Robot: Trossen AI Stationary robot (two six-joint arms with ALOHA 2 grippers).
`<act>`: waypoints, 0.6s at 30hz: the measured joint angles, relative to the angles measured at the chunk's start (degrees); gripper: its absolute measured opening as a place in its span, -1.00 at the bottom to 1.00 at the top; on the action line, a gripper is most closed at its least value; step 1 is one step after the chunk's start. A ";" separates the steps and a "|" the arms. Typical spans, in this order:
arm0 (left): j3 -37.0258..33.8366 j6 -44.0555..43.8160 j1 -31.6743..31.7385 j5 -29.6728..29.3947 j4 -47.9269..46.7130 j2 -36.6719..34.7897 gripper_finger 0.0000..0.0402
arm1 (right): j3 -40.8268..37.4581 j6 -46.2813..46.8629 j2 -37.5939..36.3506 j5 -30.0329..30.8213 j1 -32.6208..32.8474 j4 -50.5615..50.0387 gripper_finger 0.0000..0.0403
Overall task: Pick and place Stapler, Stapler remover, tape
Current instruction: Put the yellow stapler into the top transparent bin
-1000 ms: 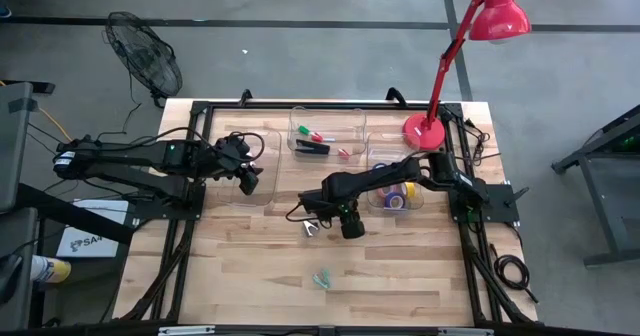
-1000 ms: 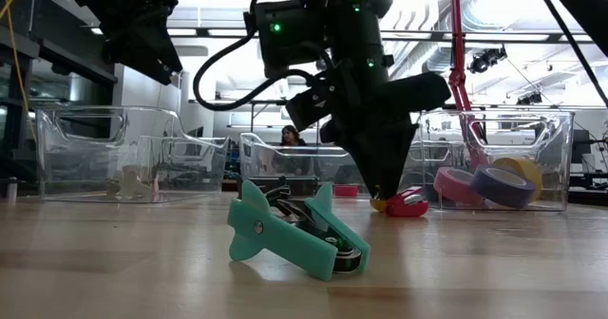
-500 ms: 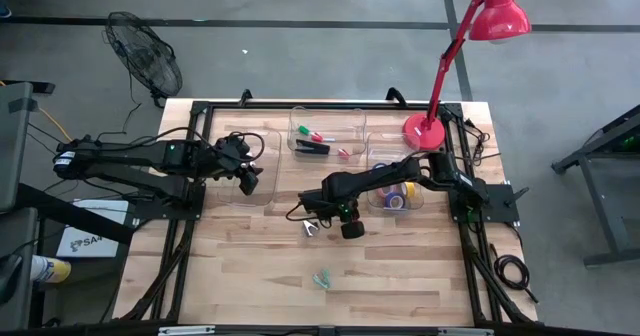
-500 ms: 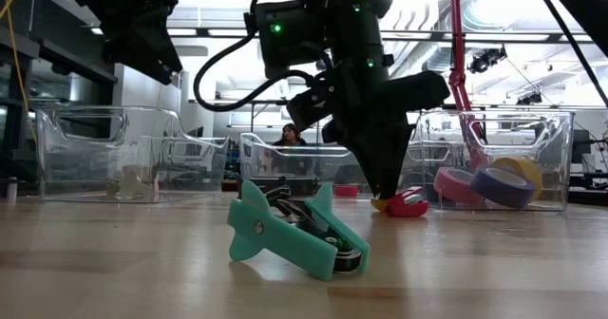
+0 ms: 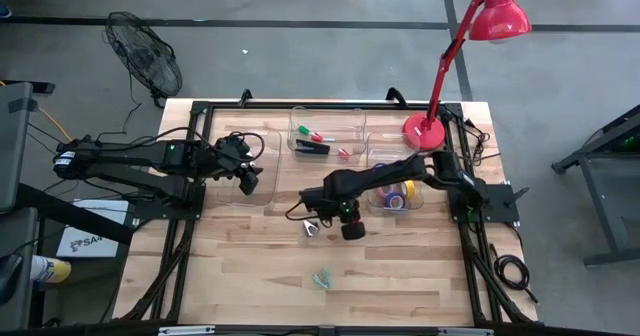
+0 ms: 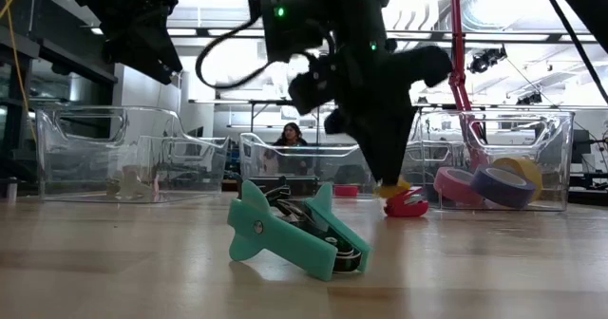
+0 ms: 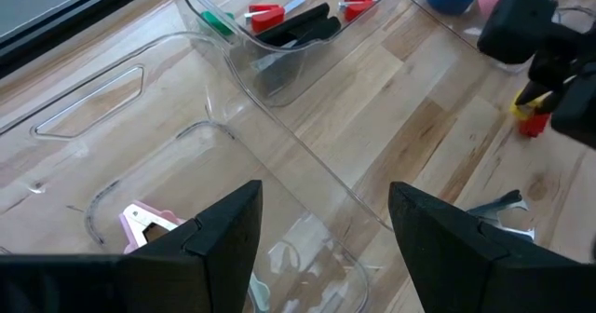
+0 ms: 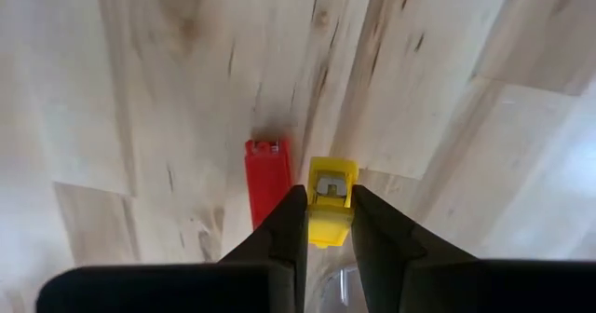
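Observation:
My right gripper (image 8: 328, 206) hangs over the table's middle (image 5: 322, 214), shut on a small yellow item with a metal inset (image 6: 391, 188). A small red item (image 8: 267, 178) lies on the wood just beside and below it. The black stapler (image 5: 313, 147) lies in the middle clear bin with red and green pieces. Tape rolls (image 6: 475, 184) sit in the right bin. A teal staple remover (image 6: 294, 229) lies near the table's near edge, and a silvery one (image 5: 310, 228) lies by my right gripper. My left gripper (image 7: 321, 248) is open above the left bin (image 5: 240, 166). My right gripper pinches the yellow item's end (image 8: 331, 187) between its two fingers, coming from above and pointing down. The item is lifted just clear of the table and hangs below the fingertips (image 6: 385, 172), close beside the red item.
Three clear bins stand along the table's far half; the left one holds a pink remover (image 7: 149, 224). A red desk lamp's base (image 5: 424, 131) stands at the far right corner. Bare wood lies around the teal remover (image 5: 320, 278).
My right gripper has risen a little, after closing, and lifted the yellow item off the table. The red item has stayed on the wood.

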 joint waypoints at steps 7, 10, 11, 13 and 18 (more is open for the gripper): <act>0.00 0.00 -0.02 -0.09 0.02 0.00 0.14 | 0.06 1.44 -4.73 -0.01 -1.71 0.47 -0.74; 0.00 -0.02 -0.02 -0.07 0.02 0.01 0.14 | 0.06 2.38 -6.92 0.10 -3.09 1.29 -0.74; 0.00 0.00 -0.01 -0.07 0.01 0.00 0.14 | 0.06 2.72 -7.74 0.20 -3.65 1.67 -0.74; 0.00 -0.01 0.00 -0.07 0.02 0.01 0.14 | 0.06 2.93 -9.21 0.17 -4.74 2.50 -0.74; 0.00 -0.02 0.00 -0.04 0.03 0.02 0.14 | 0.06 2.97 -12.20 3.10 -7.97 5.52 -0.74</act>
